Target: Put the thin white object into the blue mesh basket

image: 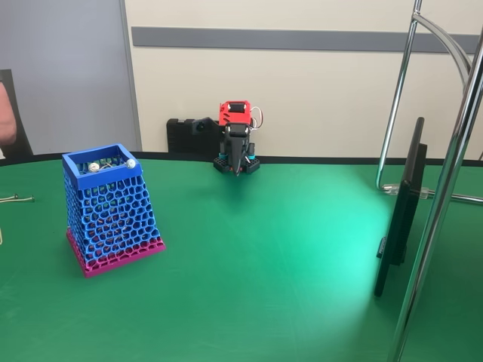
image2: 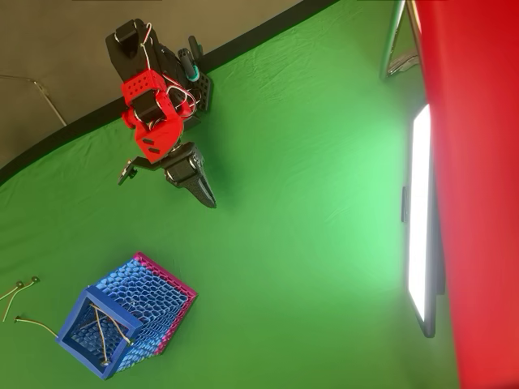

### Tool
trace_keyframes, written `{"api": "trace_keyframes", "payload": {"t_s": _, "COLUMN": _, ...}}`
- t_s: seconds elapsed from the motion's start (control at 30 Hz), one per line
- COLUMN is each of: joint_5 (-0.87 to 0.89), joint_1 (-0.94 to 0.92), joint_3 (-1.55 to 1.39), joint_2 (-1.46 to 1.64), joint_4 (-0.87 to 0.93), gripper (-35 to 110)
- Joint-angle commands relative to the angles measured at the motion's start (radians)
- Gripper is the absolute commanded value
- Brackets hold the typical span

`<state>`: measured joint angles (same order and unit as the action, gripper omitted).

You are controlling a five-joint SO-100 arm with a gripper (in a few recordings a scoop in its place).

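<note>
Claw (image2: 206,197) pressed together, empty, well apart from blue mesh basket (image2: 158,304); monitor (image: 400,215) rightward.

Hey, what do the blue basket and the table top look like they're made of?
Basket: seemingly rigid plastic, matte blue honeycomb mesh with a solid rim and a magenta base, perhaps printed. Table top: looks like green cloth or felt, faintly creased in the overhead view, with a soft sheen under the light.

The blue mesh basket (image2: 126,324) sits on the green table (image2: 308,243), with thin sticks (image2: 101,328) crossed inside. More sticks (image2: 20,292) lie beside it. The gripper (image2: 207,194) looks closed, well apart.
</note>
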<state>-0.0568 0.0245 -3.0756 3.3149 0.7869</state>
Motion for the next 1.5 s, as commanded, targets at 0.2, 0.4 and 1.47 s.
{"api": "trace_keyframes", "payload": {"t_s": 0.2, "joint_5": 0.018, "joint_1": 0.003, "joint_3": -0.008, "joint_2": 0.009, "joint_4": 0.069, "gripper": 1}}
{"api": "trace_keyframes", "payload": {"t_s": 0.4, "joint_5": 0.018, "joint_1": 0.003, "joint_3": -0.008, "joint_2": 0.009, "joint_4": 0.072, "gripper": 1}}
{"api": "trace_keyframes", "payload": {"t_s": 1.47, "joint_5": 0.072, "joint_1": -0.021, "joint_3": -0.008, "joint_2": 0.009, "joint_4": 0.08, "gripper": 1}}
